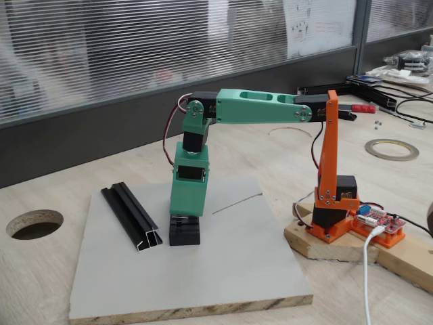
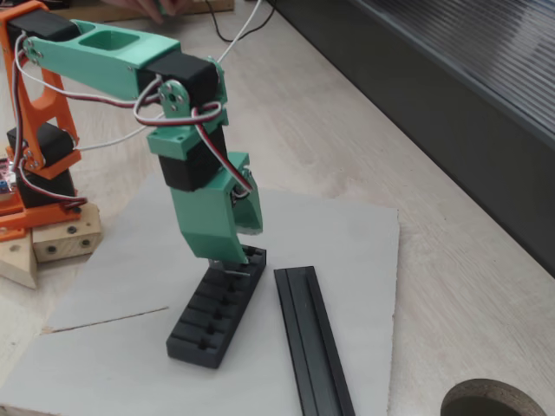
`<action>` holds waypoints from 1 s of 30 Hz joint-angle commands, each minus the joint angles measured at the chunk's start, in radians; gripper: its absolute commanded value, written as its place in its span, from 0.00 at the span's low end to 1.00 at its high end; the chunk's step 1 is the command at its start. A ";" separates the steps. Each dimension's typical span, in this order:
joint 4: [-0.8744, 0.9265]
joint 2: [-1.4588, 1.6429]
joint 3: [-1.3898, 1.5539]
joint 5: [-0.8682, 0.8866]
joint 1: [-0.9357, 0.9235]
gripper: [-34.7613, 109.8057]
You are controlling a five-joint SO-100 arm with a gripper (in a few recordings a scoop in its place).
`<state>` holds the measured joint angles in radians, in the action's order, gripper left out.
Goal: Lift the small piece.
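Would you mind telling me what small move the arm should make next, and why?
Probably shut the hand and raise it straight up. In a fixed view its tips sit on the far end of the black ribbed block, right at the small piece, a silvery bit. Whether the hand already grips it is unclear.

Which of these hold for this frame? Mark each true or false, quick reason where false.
1. The gripper is down at the far end of the black ribbed block. True.
2. The long black channel rail rests on top of the ribbed block. False: it lies flat on the grey board beside the block, apart from it.
3. A tiny silvery piece shows right under the jaws, at the block's top. True.
4. The small piece is already raised well above the block. False: it sits at the level of the block's top.
5. The arm's base stands on the grey board. False: it is mounted on a wooden block beside the board.
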<state>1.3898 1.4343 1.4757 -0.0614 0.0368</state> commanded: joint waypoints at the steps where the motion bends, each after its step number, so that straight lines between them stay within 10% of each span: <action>1: 0.002 0.014 -0.008 -0.009 0.011 0.52; 30: -0.015 0.011 0.089 -0.020 -0.057 0.52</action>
<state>1.3698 1.4251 1.5662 -0.0614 0.0169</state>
